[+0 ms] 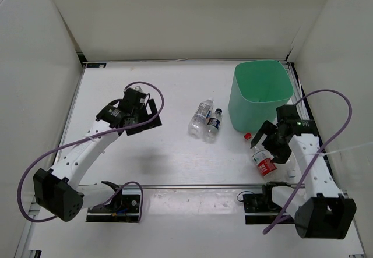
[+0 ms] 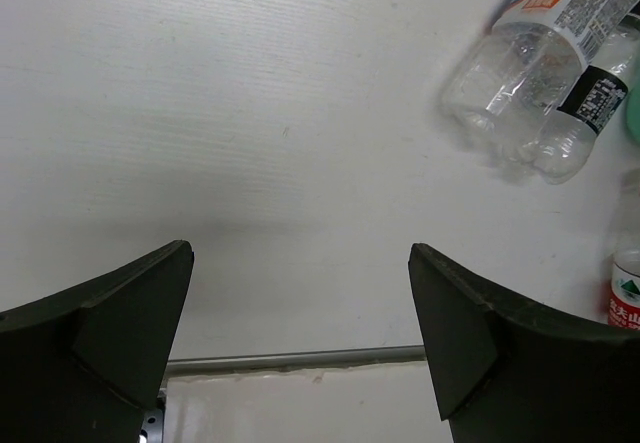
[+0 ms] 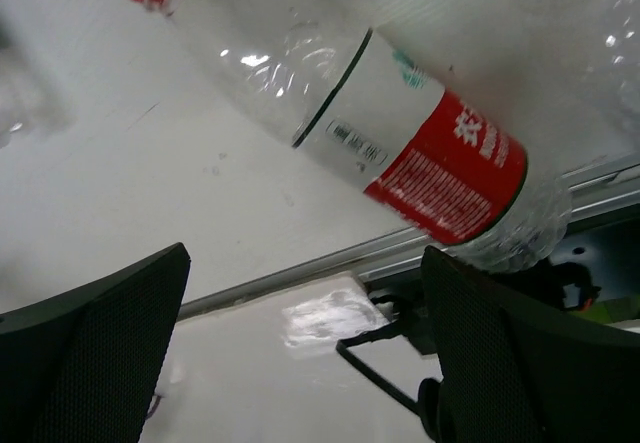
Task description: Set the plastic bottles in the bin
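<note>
Jaws on both arms stand wide, gripping nothing. The right jaws hang just over the red-capped bottle (image 3: pixel 400 133), which lies on the table (image 1: pixel 163 159) near the mint-green bin (image 1: pixel 256 103). The white-capped bottle (image 1: pixel 201 117) and dark-capped bottle (image 1: pixel 214 123) lie touching, side by side, left of the bin. The left jaws hover over bare table.
</note>
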{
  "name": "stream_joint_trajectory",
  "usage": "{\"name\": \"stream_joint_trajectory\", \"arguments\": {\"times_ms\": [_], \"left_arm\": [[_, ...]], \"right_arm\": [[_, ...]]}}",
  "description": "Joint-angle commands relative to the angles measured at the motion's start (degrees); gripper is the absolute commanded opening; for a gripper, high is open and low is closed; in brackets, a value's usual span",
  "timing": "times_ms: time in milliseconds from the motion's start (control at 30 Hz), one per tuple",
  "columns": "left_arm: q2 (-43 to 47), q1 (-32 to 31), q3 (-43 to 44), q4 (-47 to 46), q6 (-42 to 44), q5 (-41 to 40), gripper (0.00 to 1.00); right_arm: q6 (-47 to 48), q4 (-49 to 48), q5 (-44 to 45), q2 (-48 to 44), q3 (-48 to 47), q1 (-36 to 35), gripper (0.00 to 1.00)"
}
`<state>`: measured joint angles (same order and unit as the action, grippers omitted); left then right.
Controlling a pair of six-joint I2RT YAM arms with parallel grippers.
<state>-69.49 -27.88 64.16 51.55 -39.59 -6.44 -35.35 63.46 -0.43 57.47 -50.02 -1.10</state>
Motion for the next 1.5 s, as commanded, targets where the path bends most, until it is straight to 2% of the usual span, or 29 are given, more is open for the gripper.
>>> {"name": "stream_joint_trajectory", "arguments": {"times_ms": [0, 67, 167, 300, 733, 833, 1000, 1133, 1333, 1467], "left_arm": [[2.51, -0.16, -1.84, -1.27, 1.36, 0.55, 1.0], [3.31, -0.16, -2.55, -1.8, 1.36, 0.55, 1.0], [3.93, -0.16, -3.77, -2.42, 0.83, 0.02, 1.0], [3.93, -0.16, -4.83, -2.42, 0.31, 0.02, 1.0], [4.46, -0.16, -5.89, -3.47, -0.22, 0.02, 1.0], [4.98, -0.16, -5.89, -2.34, -0.74, 0.02, 1.0], [6.04, -0.16, -5.89, -1.8, -0.75, 0.02, 1.0], [6.04, -0.16, -5.89, -1.28, -0.75, 0.02, 1.0], [8.32, -0.16, -7.2, -0.13, -0.75, 0.02, 1.0], [9.46, -0.16, -8.43, -0.13, -0.75, 0.02, 1.0]], "right_arm": [[4.66, -2.2, 5.59, 3.08, -2.45, -0.21, 1.0], [6.78, -2.2, 5.97, 4.83, -5.16, 0.31, 1.0], [11.7, -3.51, 11.4, 6.24, -7.98, -4.51, 1.0], [17.68, -5.18, 18.88, 7.74, -7.29, -10.31, 1.0], [25.59, -7.48, 13.79, 13.8, -6.05, -12.78, 1.0], [29.19, -7.48, 13.79, 15.21, -6.58, -15.93, 1.0], [33.23, -6.77, 16.33, 15.83, -4.3, -22.7, 1.0], [33.77, -8.53, 18.96, 16.97, 0.19, -25.35, 1.0], [33.77, -10.46, 25.21, 21.62, 0.98, -25.35, 1.0], [33.77, -10.46, 23.38, 25.84, -0.25, -25.35, 1.0]]}}
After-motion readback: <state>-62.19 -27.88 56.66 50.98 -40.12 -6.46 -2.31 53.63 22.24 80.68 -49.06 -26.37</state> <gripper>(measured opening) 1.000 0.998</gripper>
